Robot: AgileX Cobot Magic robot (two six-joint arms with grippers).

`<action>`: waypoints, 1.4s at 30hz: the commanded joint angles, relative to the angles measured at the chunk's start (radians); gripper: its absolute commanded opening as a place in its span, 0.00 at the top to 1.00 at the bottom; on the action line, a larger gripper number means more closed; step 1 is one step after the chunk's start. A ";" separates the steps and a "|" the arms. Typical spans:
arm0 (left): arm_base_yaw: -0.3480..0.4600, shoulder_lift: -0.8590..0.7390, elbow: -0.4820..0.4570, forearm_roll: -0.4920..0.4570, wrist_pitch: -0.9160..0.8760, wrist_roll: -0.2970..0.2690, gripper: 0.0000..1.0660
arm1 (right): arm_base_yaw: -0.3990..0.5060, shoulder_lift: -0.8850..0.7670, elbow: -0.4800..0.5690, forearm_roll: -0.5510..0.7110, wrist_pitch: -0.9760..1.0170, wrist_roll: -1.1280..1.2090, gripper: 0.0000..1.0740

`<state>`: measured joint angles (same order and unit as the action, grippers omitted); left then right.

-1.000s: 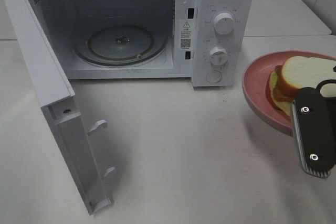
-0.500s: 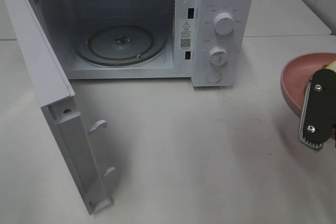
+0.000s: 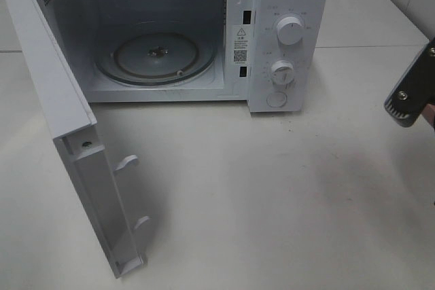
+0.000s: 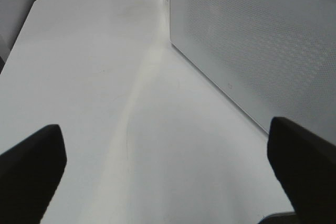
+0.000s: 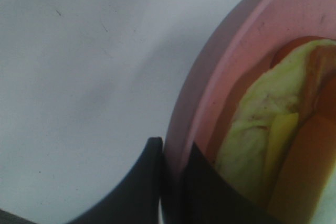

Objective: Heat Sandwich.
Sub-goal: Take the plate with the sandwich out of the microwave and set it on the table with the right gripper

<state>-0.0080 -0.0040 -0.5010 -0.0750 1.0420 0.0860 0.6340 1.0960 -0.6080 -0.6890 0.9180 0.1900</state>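
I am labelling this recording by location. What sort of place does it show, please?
Probably a kitchen-style test bench. A white microwave stands door-open on a plain white table, and a pink plate holding a sandwich is gripped at its rim by the right tool.

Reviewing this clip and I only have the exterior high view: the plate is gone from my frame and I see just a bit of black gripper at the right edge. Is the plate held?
Observer: Yes. In the right wrist view the right gripper is shut on the rim of the pink plate.
Operator: Is the sandwich on it?
Observer: Yes, the sandwich lies inside the plate, its pale green and yellow layers showing.
Operator: And the left arm?
Observer: The left gripper is open and empty, over the white table beside the microwave's perforated side wall.
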 commanded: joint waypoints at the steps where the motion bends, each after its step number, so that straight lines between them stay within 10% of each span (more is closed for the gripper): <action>1: 0.002 -0.023 0.003 -0.007 -0.016 0.001 0.03 | -0.021 0.059 -0.035 -0.037 0.001 0.051 0.99; 23: 0.002 -0.023 0.003 -0.008 -0.016 0.001 0.03 | -0.289 0.318 -0.094 -0.057 -0.095 0.263 1.00; 42: 0.002 -0.023 0.003 -0.008 -0.016 0.001 0.03 | -0.321 0.537 -0.094 -0.206 -0.208 0.502 0.99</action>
<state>-0.0080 -0.0040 -0.5010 -0.0750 1.0420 0.0860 0.3190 1.6190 -0.6970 -0.8520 0.7060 0.6800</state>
